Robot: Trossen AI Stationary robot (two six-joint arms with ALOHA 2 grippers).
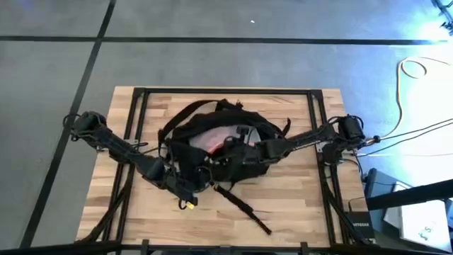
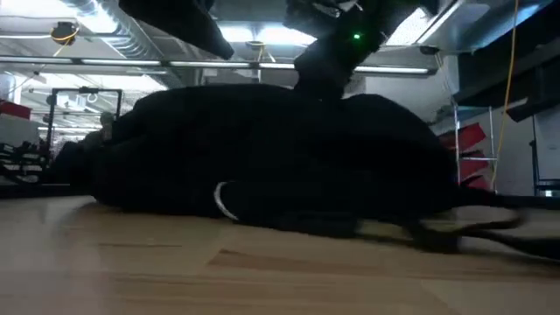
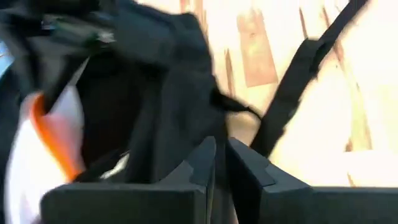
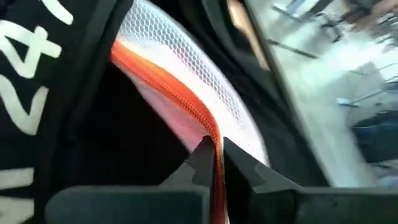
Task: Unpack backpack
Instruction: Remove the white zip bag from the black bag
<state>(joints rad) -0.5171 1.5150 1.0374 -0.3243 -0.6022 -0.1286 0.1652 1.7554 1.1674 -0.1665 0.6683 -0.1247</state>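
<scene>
High view straight down over the whole table (image 1: 297, 198), low view level at tabletop, backpack (image 2: 262, 166) close at 12 o'clock, both wrist views pressed close against the same backpack, shared by all four.

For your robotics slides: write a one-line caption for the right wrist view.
Right gripper pinches the orange-trimmed mesh pouch inside the open black backpack.

Workshop or lab: exposed ceiling ducts (image 2: 96, 26), metal racks (image 2: 83, 109), taped concrete floor (image 1: 212, 42).
</scene>
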